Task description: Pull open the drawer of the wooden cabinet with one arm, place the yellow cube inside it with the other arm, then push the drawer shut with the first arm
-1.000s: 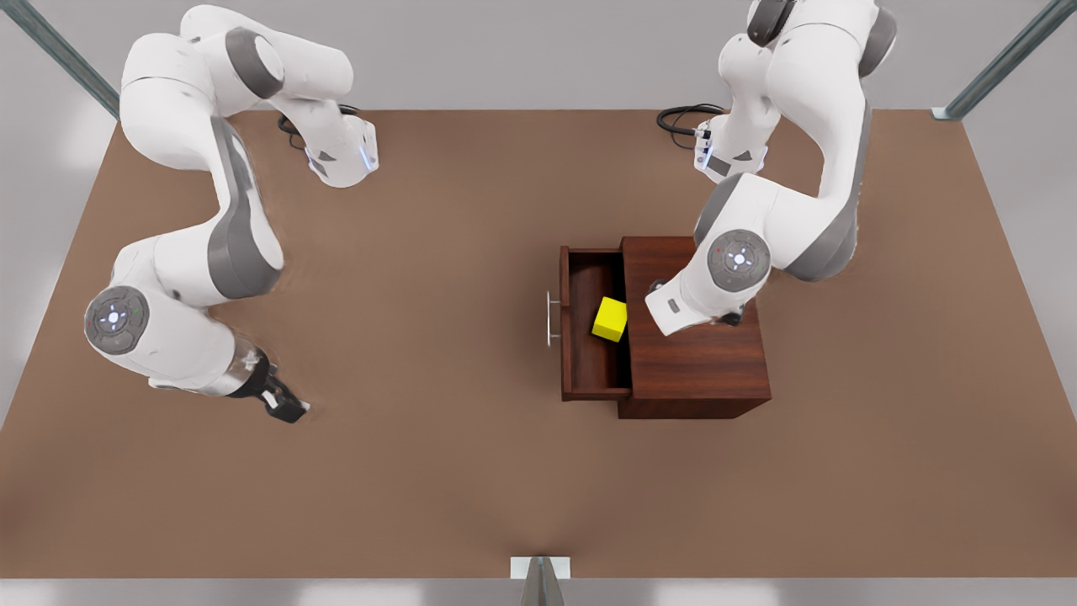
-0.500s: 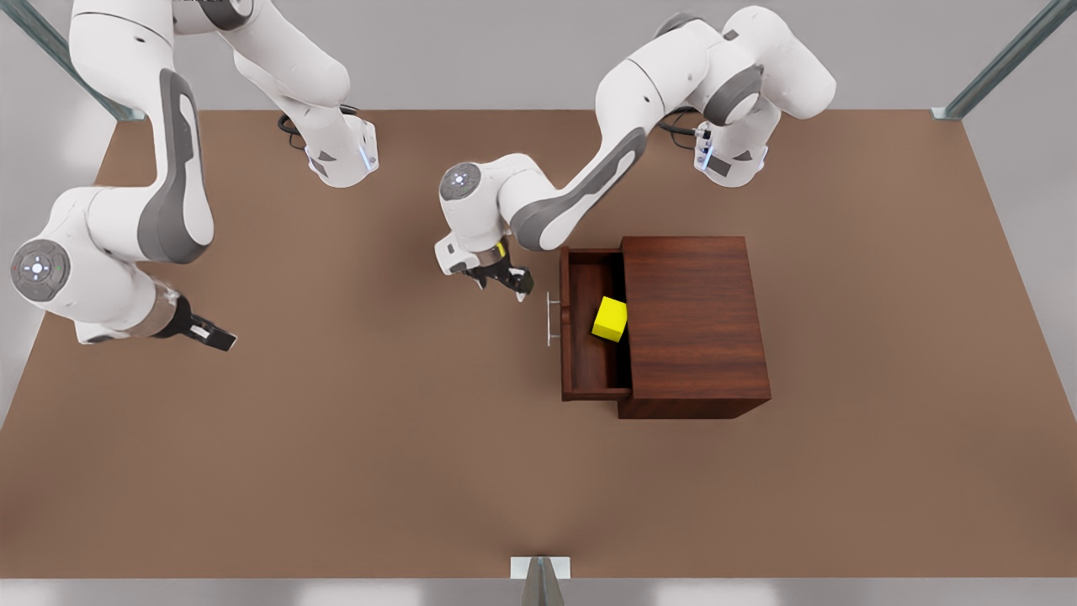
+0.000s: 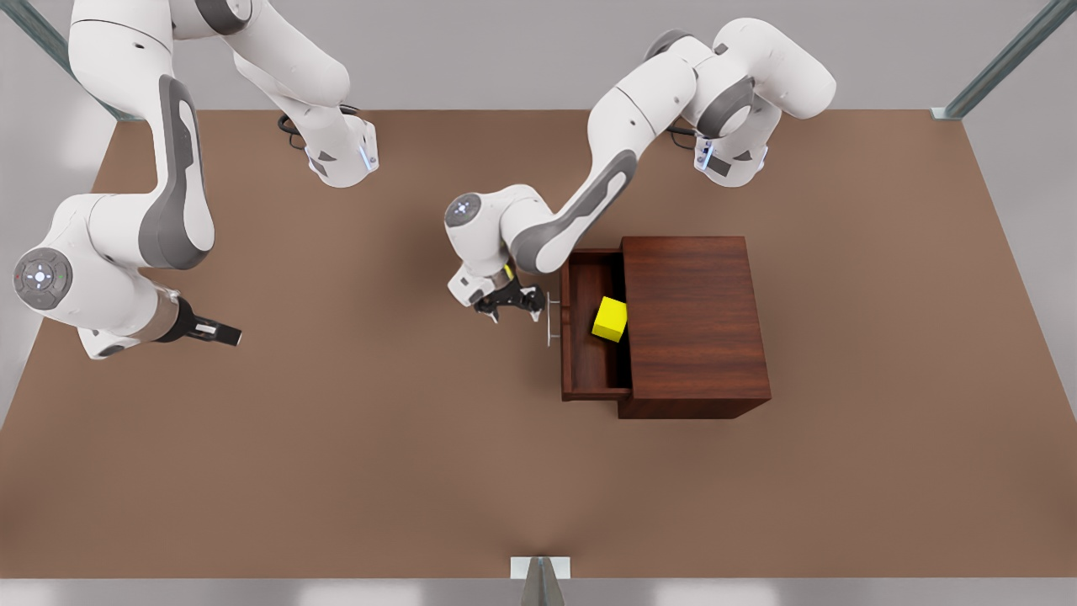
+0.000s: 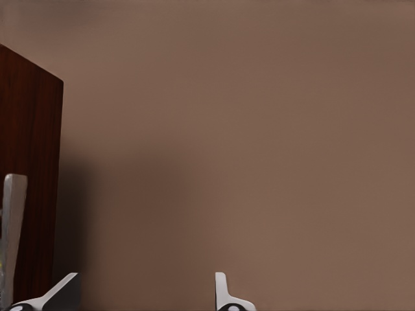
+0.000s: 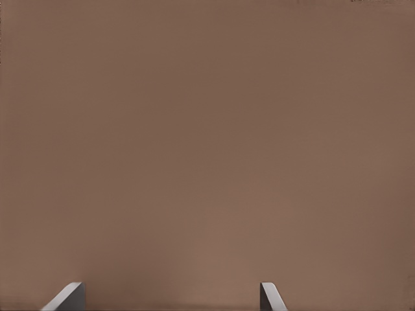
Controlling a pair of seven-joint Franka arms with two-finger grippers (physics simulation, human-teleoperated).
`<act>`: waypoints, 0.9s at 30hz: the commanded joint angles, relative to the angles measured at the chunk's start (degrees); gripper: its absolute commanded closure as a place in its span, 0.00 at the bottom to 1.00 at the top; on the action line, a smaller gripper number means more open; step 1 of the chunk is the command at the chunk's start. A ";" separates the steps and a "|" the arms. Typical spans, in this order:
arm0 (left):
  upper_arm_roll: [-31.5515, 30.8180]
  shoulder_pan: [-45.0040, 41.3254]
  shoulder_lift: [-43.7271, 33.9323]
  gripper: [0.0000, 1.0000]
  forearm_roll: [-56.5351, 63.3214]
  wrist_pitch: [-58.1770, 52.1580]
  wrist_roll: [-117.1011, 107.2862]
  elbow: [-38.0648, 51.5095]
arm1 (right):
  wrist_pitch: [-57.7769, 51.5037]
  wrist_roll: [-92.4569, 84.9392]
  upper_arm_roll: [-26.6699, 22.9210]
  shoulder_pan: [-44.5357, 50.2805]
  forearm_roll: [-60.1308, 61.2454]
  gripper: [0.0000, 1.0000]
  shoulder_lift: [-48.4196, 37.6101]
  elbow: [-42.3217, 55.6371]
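Brown surface (image 3: 421,471) under a plain grey backdrop, nothing fancy. Yellow cube (image 3: 610,319) already down inside the drawer (image 3: 589,370), sitting right at the mouth of the wooden cabinet (image 3: 694,337). Drawer pulled well out of the cabinet, silver handle (image 3: 549,318) facing away from it.

Left claw (image 3: 511,305) just beside that handle, on the far side from the cabinet, fingers apart and gripping nothing. Can't tell whether touching the bar yet. Right claw (image 3: 220,335) parked well away from the cabinet over bare surface, fingers apart too, empty, just waiting.

So, by the look of it: opening done, cube drop done, only the push shut left. Probably lining up for that shove now.

Worth comparing views. From the front: the whole layout, cube in the tray, both arms. From the left wrist: a close slice of the drawer's dark front plus a bit of the handle off to one side of the fingers (image 4: 222,291), so not quite centred on the bar. From the right wrist: bare surface beyond two fingers set wide.
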 commanded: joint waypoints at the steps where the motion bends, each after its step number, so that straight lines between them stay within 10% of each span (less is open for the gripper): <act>1: 0.62 0.07 -0.08 0.00 0.32 1.23 -12.75 0.05 | -0.14 -9.56 0.05 0.02 -0.05 0.00 -0.06 0.03; 27: 2.29 -0.28 -2.81 0.00 0.32 -2.11 -8.09 -5.05 | 0.65 -3.76 -0.39 -0.59 0.82 0.00 1.17 2.40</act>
